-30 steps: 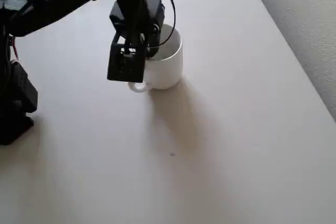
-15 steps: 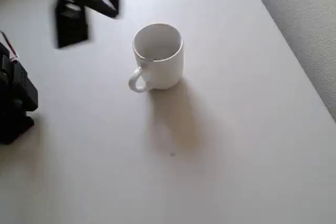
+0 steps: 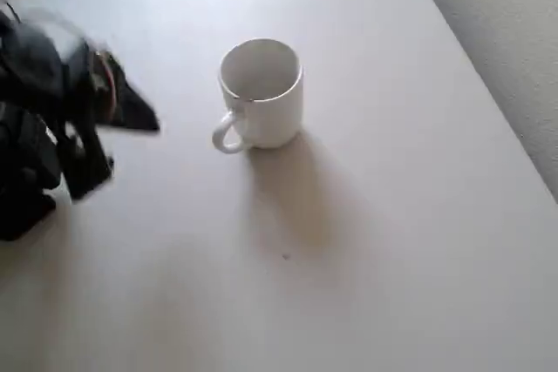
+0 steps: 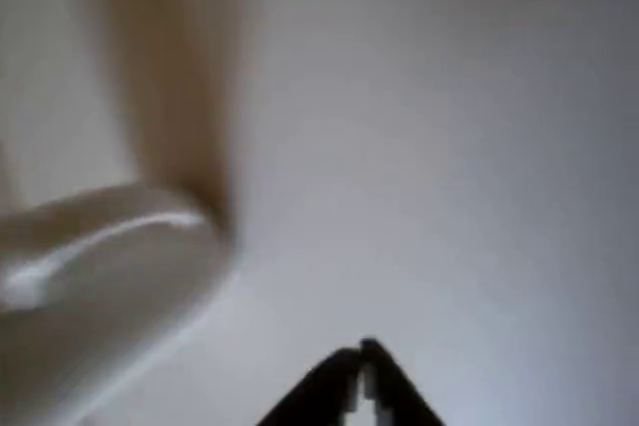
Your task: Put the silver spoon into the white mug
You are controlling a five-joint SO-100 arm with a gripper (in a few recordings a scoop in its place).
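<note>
1. Overhead view: the mug [image 3: 260,93] stands upright on the tabletop [image 3: 366,241], handle toward the lower left, unmoved. The arm [image 3: 61,102], blurred, has dropped from the top left to the left edge, well apart from the mug. The spoon cannot be made out inside.
2. Wrist view: the fingers [image 4: 360,371] are pressed together, empty; the mug [image 4: 90,276] is a blur at left.

Colours in the scene: white, black, pale beige.

You see the white mug [image 3: 260,93], glossy white outside and white inside, on a plain pale beige table [image 3: 366,241] with no pattern. At the left, the arm [image 3: 52,119] is black with a small red detail. In the wrist view, the gripper [image 4: 359,366] is black.
</note>
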